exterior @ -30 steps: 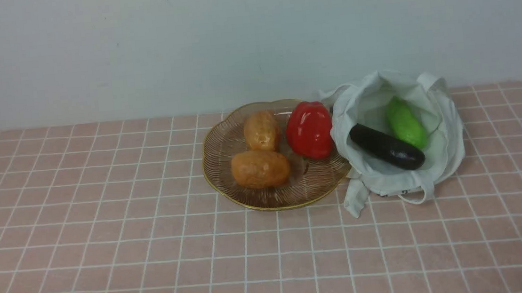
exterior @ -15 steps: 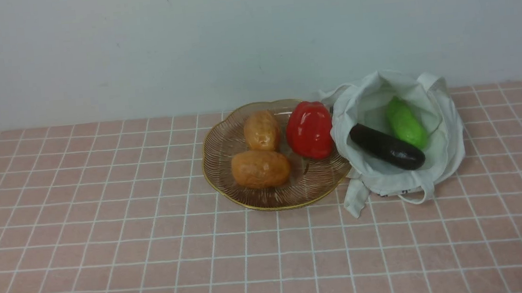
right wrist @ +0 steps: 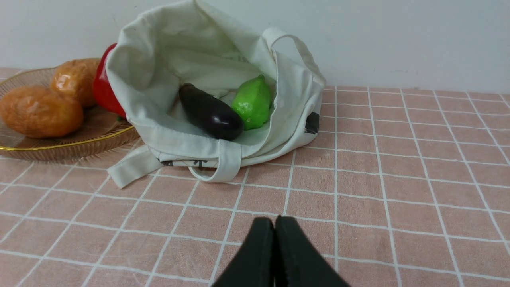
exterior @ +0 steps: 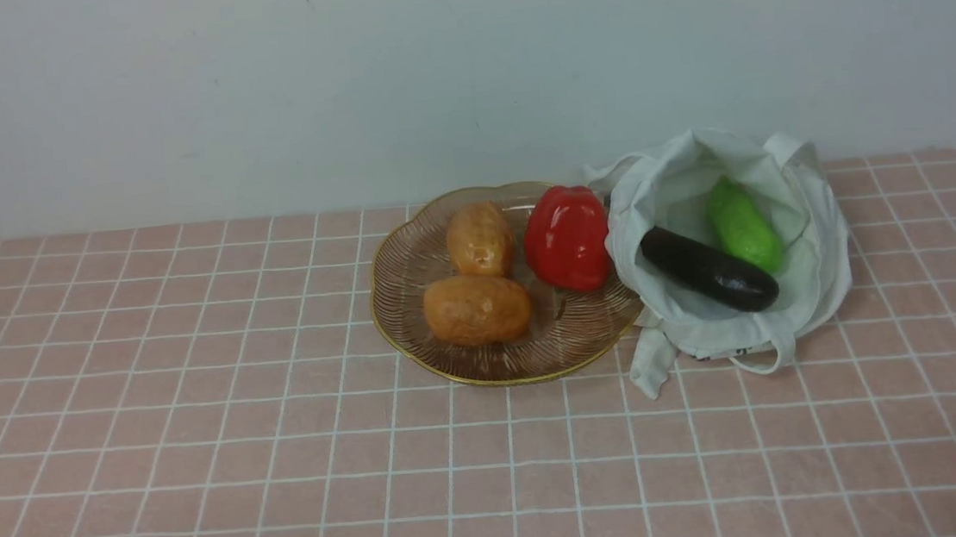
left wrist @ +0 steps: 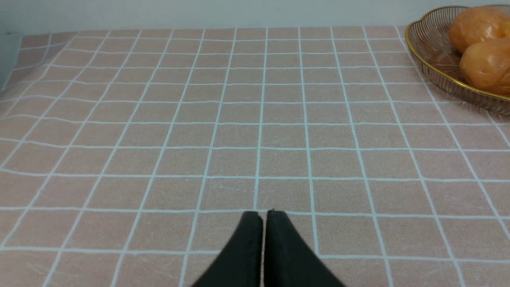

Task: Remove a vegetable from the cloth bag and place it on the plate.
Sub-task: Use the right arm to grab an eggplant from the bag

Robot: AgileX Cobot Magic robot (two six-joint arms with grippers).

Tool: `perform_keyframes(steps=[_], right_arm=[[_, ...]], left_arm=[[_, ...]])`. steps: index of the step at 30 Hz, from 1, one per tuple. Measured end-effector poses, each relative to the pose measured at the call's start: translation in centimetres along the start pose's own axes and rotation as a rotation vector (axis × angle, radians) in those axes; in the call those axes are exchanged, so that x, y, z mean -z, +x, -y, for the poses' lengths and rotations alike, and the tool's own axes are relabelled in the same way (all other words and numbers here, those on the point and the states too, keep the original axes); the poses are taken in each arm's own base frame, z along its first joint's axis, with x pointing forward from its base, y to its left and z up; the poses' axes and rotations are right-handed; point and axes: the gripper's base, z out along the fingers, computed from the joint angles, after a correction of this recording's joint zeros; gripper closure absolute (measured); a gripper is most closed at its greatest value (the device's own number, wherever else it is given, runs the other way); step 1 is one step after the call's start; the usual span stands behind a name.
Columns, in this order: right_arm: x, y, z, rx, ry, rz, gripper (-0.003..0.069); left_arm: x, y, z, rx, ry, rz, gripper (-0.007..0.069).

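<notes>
Eggplant (exterior: 709, 269): glossy, dark, found lying inside the open cloth bag (exterior: 816, 273) beside a green vegetable (exterior: 743, 226), next to the plate (exterior: 409, 266). Judged firm but slippery; best taken across the middle. Left hand (left wrist: 263, 214) and right hand (right wrist: 275, 220) are seen closed, empty.

Zero delta vs. the earlier front-view frames: nothing on the pink, white-gridded cloth counter (exterior: 198, 431) has moved, appeared or gone.
</notes>
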Motion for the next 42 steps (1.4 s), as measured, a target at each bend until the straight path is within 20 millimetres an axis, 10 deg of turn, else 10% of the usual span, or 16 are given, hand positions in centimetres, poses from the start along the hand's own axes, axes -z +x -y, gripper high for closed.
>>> perform_keyframes(steps=[17, 27, 35, 42], right_arm=[[0.0, 0.0, 0.0, -0.013, -0.003, 0.000, 0.0674], [0.1, -0.8, -1.2, -0.839, -0.167, 0.036, 0.0674], [0.1, -1.3, -1.1, -0.961, -0.183, 0.085, 0.0674], [2.3, -9.1, -0.9, -0.593, -0.199, 0.262, 0.0674]], left_arm=[[0.0, 0.0, 0.0, 0.000, 0.000, 0.000, 0.0629], [0.0, 0.0, 0.0, 0.000, 0.000, 0.000, 0.0629], [0.0, 0.0, 0.0, 0.000, 0.000, 0.000, 0.0629], [0.0, 0.0, 0.0, 0.000, 0.000, 0.000, 0.0629]])
